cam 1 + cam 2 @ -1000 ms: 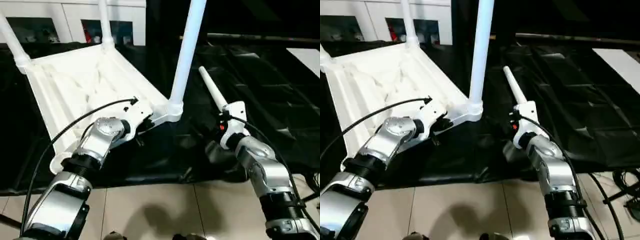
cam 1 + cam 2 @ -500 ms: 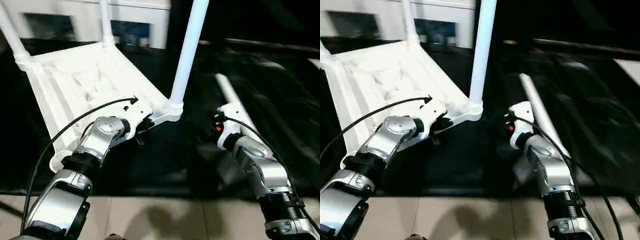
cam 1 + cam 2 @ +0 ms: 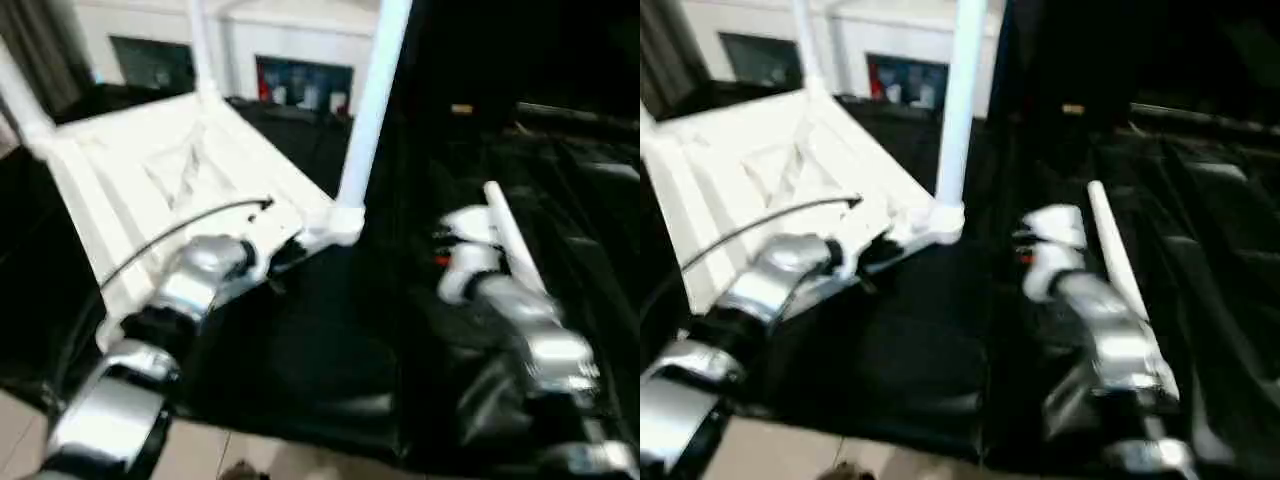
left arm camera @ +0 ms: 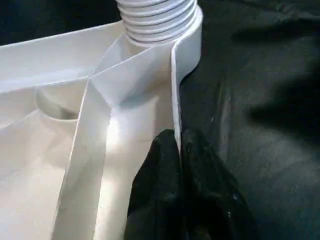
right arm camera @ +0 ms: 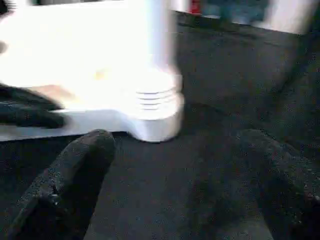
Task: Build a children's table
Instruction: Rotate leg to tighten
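On the black sheet (image 3: 330,360) the white tabletop (image 3: 150,190) lies underside up, ribs showing. The left gripper (image 4: 178,150) is clenched on the thin rim wall beside the near corner socket (image 3: 343,222), one black finger on each side of it. A leg (image 3: 372,100) stands upright in that socket, its long axis vertical; two more legs (image 3: 200,50) rise at the far corners. The right gripper (image 5: 175,165) hangs released, fingers (image 5: 75,175) spread wide, holding nothing, aimed at the socket. The fourth leg (image 3: 510,240) lies flat on the sheet just beside the right arm, its long axis running away from the robot.
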Tool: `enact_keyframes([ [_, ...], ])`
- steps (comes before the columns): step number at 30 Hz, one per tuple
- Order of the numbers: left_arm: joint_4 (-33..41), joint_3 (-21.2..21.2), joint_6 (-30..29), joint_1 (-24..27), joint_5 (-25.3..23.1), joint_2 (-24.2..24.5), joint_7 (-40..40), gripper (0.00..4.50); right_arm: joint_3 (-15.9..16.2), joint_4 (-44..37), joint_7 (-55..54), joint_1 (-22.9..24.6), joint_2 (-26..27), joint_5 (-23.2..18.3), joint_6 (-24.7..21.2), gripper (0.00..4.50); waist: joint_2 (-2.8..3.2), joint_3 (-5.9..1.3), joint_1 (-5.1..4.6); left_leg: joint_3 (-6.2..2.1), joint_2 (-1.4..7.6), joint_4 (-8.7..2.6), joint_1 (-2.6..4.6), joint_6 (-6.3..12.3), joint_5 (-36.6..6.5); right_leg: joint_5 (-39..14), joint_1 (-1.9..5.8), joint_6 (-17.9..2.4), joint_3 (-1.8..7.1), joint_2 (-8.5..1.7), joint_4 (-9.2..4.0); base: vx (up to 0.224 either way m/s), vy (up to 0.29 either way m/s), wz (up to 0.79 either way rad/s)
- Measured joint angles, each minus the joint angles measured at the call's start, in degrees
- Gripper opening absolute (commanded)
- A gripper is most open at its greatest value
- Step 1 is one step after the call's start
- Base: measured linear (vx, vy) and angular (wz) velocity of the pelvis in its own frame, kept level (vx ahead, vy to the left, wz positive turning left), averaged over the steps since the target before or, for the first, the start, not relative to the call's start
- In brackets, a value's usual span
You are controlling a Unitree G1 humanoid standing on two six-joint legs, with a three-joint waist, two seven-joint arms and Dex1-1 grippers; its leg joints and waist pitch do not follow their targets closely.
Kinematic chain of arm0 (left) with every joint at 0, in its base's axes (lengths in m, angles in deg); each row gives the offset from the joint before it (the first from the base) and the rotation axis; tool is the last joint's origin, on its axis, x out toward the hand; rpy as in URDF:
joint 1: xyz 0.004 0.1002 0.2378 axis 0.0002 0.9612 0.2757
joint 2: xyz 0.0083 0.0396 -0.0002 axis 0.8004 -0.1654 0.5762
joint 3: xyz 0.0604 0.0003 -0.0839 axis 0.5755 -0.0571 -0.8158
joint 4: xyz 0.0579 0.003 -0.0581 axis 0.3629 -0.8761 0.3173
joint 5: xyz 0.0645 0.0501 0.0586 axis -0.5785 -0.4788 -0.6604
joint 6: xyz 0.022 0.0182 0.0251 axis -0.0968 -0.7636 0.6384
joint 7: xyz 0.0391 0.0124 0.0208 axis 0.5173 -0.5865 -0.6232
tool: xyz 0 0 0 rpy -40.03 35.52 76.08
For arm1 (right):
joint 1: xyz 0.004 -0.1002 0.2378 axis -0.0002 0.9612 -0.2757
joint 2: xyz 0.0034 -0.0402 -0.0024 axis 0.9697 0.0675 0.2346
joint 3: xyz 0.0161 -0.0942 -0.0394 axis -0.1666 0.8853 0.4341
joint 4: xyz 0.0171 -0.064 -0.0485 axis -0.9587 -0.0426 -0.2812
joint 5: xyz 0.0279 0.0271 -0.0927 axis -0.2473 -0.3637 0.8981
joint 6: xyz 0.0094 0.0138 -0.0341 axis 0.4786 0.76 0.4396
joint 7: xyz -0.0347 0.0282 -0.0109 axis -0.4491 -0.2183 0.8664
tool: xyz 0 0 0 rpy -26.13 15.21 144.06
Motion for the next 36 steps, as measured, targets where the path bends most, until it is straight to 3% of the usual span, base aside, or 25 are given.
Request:
enact_keyframes([
  [1,-0.26,-0.07,0.24,0.03,-0.02,0.06,0.37,0.0,-0.02,-0.03,0.56,0.34,-1.0,0.01,0.03,4.26,0.0,0.03,0.2,0.18,-0.08,0.01,-0.07,-0.02,0.12,0.47,-0.3,0.61,-0.25,-0.85,0.04,-0.122,0.108,-0.1],
  [2,-0.39,-0.07,0.66,0.19,0.0,-0.02,0.95,0.0,-0.26,-0.01,1.2,1.08,-2.39,0.04,0.03,4.26,-0.06,0.08,0.95,0.64,0.26,-0.51,0.08,-0.17,0.35,0.99,-0.16,0.37,-0.73,-0.92,-0.52,-0.105,0.044,-0.09],
  [4,-0.38,0.02,0.82,0.48,-0.02,-0.19,1.81,0.0,-0.77,0.03,1.74,1.33,-3.16,0.06,0.14,4.26,-0.02,0.15,0.99,1.91,1.52,-1.64,0.67,-1.29,1.19,2.07,0.4,-0.31,-1.47,-0.88,-2.15,-0.098,0.027,-0.08],
  [6,-0.21,0.2,1.0,0.94,0.1,0.52,3.67,0.0,-0.61,-0.09,4.18,1.09,-2.89,-0.73,0.17,4.26,-0.02,0.19,0.94,2.73,2.44,-1.95,0.99,-1.4,1.59,3.09,0.89,-0.75,-2.07,-0.9,-3.25,-0.082,0.036,-0.09],
  [10,2.25,1.05,3.73,3.25,0.67,2.85,9.23,0.0,0.48,-0.15,9.31,0.96,-4.61,-1.19,1.25,4.4,-0.04,0.21,1.21,3.83,2.92,-1.95,1.2,-1.35,1.64,3.86,1.08,-1.1,-2.03,-1.09,-3.92,-0.047,0.031,-0.08],
  [17,7.42,3.12,6.1,5.85,2.73,4.51,19.54,0.0,4.43,-0.13,17.92,0.91,-8.62,-0.9,2.66,4.4,-0.1,0.23,3.89,5.39,3.09,-2.02,1.05,-0.7,1.87,3.91,0.82,-1.11,-1.87,-1.79,-3.99,0.0,0.0,0.0],
  [22,8.49,3.48,6.5,6.19,2.83,4.76,21.74,0.0,5.55,1.62,20.48,-0.21,-9.47,0.32,4.1,4.4,-0.2,0.24,4.26,6.03,3.04,-2.05,0.89,-0.08,1.87,3.93,0.62,-1.09,-1.73,-2.05,-4.08,0.0,0.0,0.0],
  [29,12.28,3.71,5.25,7.99,3.85,5.37,25.11,0.0,7.8,6.1,20.48,-1.86,-9.88,3.85,8.36,4.4,-0.27,0.25,4.62,6.32,3.07,-2.22,0.87,-0.01,1.83,3.97,0.57,-1.03,-1.67,-2.09,-4.32,0.0,0.0,0.0],
  [36,12.76,3.71,4.45,8.01,4.01,5.25,25.48,0.0,8.27,8.63,21.02,-2.81,-9.1,4.51,9.89,4.4,-0.28,0.26,4.74,6.39,3.09,-2.3,0.84,0.01,1.84,4.04,0.48,-0.91,-1.64,-2.09,-4.4,0.0,0.0,0.0],
])
